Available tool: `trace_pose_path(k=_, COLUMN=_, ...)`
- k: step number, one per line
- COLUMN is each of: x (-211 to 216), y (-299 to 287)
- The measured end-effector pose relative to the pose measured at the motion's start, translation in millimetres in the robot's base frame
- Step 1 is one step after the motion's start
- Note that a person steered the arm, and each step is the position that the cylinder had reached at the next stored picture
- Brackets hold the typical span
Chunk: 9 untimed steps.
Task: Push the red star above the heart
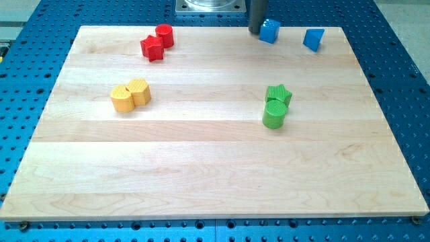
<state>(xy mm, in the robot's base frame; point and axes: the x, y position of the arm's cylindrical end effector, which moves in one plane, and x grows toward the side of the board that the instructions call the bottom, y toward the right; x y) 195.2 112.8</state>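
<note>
The red star [152, 48] lies near the view's top left, touching a red cylinder [164, 35] just above and to its right. The yellow heart [140, 91] lies below it at the left, touching a yellow hexagon [123, 99] on its right. My tip [256, 31] is at the view's top, right of centre, just left of a blue cube [269, 31] and touching or nearly touching it. It is far to the right of the red star.
A blue triangle [313, 39] lies at the top right. A green star [279, 94] and a green cylinder [274, 113] touch each other right of centre. The wooden board [215, 181] rests on a blue perforated table.
</note>
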Motion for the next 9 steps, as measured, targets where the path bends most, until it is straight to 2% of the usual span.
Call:
trace_pose_path(k=2, x=10, y=44)
trace_pose_path(k=3, x=17, y=-3)
trace_pose_path(k=4, x=50, y=-66)
trace_pose_path(k=5, x=91, y=-104)
trace_pose_path(k=6, x=106, y=-151)
trace_pose_path(k=8, x=88, y=-197)
trace_pose_path(k=9, x=88, y=-247)
